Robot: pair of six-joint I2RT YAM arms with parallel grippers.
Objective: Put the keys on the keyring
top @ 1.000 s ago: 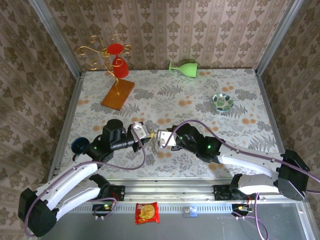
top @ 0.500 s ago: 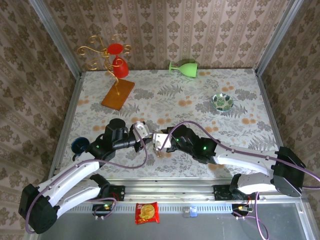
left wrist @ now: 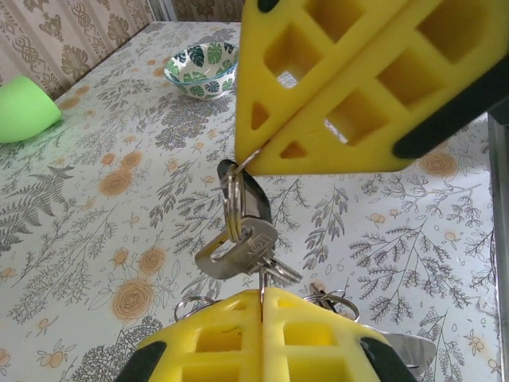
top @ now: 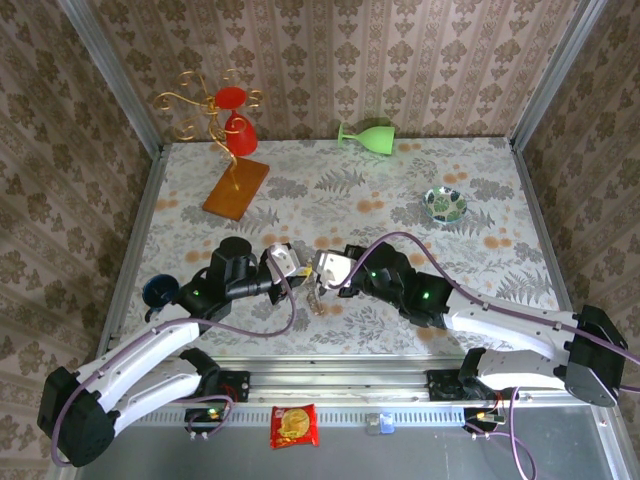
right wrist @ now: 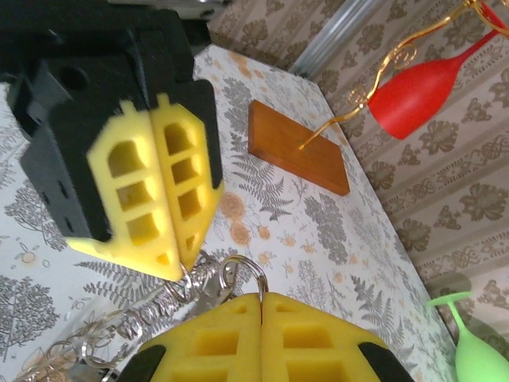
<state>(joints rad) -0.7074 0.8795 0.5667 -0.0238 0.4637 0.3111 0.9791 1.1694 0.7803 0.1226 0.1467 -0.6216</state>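
My two grippers meet tip to tip above the near middle of the table. The right gripper [top: 318, 271] [right wrist: 262, 298] is shut on the keyring [right wrist: 248, 269] [left wrist: 231, 199], a small metal split ring. From that ring hang the keys [left wrist: 238, 248] [top: 314, 298]: a silver one, with a dark head [left wrist: 253, 195] behind it. The left gripper [top: 299, 270] [left wrist: 262, 296] is shut on a thin metal part at the bottom of the same bunch. In the right wrist view, the left gripper [right wrist: 180, 267] pinches a small ring beside more linked rings.
Metal rings [left wrist: 189, 307] hang above the flowered table under the grippers. A green-patterned dish [top: 444, 204] sits at the right, a green glass [top: 367, 134] lies at the back. A gold stand with a red glass on a wooden base [top: 237, 188] stands back left.
The right gripper has shifted a little up-table and away from the left gripper. Both stay shut, and the bunch hangs between them.
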